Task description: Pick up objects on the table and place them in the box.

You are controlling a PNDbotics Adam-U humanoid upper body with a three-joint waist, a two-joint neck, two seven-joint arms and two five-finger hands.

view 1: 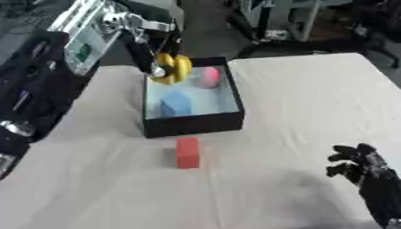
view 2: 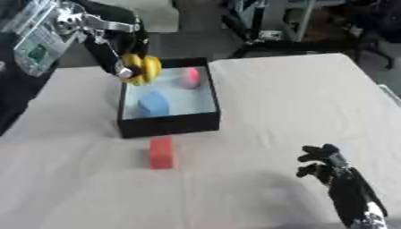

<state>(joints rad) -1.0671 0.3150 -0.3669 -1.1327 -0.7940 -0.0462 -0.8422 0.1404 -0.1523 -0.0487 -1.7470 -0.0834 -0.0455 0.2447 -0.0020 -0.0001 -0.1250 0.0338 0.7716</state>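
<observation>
Now left hand (view 1: 147,57) curled round yellow obj (view 1: 173,68) above box (view 1: 192,121), right hand (view 1: 359,164) idle w/ fingers half-bent

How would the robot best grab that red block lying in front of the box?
Probably from above, fingers and thumb pinching the two long sides of the red block. It lies flat, narrow across, with bare table on both sides. The left hand is nearest.
</observation>
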